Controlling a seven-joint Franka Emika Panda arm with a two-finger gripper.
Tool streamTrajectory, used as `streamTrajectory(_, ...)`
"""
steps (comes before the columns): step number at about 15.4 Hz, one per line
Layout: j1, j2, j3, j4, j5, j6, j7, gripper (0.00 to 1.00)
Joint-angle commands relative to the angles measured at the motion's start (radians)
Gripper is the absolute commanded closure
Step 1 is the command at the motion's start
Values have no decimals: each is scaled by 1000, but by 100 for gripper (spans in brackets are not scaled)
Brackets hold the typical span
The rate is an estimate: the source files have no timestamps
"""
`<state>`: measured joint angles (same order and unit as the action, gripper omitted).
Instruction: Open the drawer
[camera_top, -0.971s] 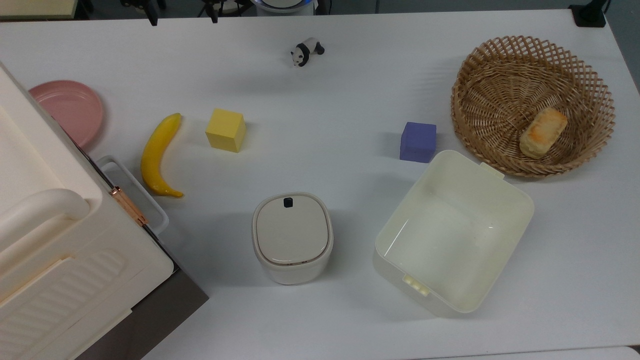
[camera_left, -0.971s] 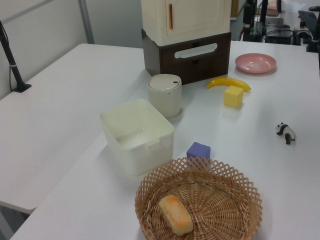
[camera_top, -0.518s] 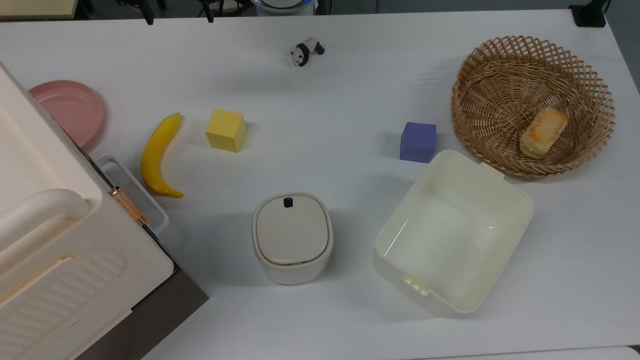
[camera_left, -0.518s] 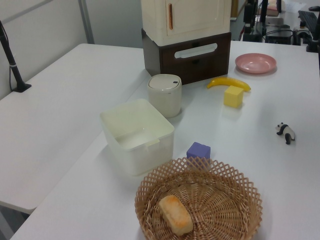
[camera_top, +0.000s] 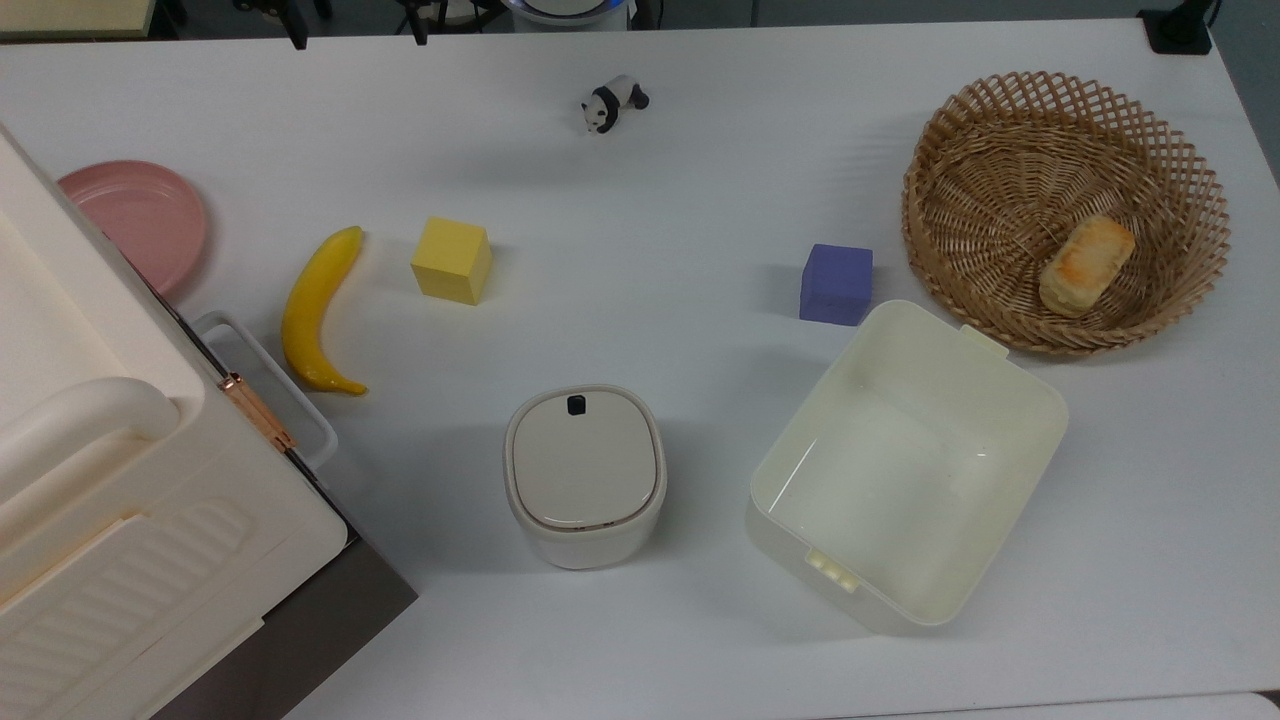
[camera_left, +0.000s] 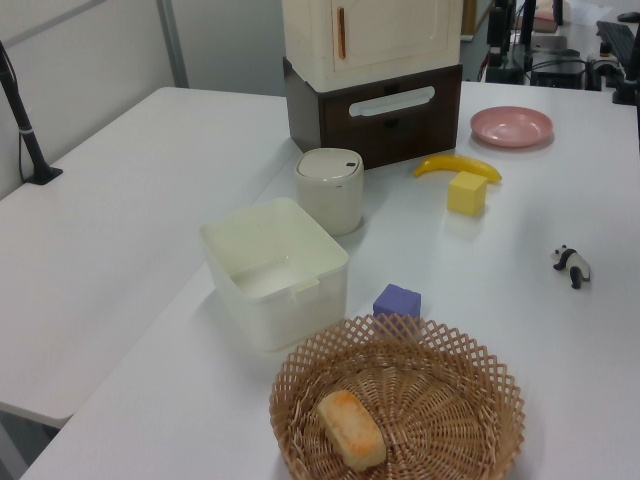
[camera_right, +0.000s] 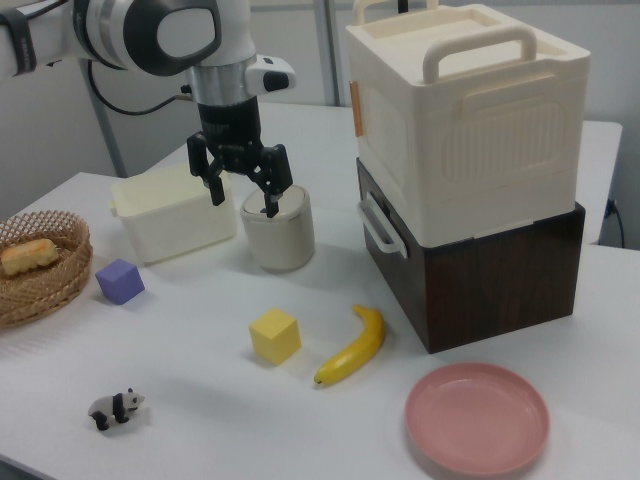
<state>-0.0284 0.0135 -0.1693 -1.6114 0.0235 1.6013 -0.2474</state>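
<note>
My gripper (camera_right: 241, 190) hangs with fingers apart, high above the desk (camera_right: 200, 400). The drawer (camera_left: 392, 120) is shut, under the cream case (camera_right: 470, 110). I may miss the thin handle (camera_right: 377, 228), or knock the banana (camera_right: 352, 346) just beside it.

Banana (camera_top: 316, 312) beside yellow cube (camera_top: 451, 260); purple cube (camera_top: 836, 284) near wicker basket (camera_top: 1000, 130) holding bread (camera_top: 1086, 265); pink plate (camera_top: 135, 220)
</note>
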Motion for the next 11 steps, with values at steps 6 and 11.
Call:
streamTrajectory(6,5,0,-4,10,-11,-18,-10,0)
streamTrajectory(11,4,3,-3,10,-13,-14,-6,0)
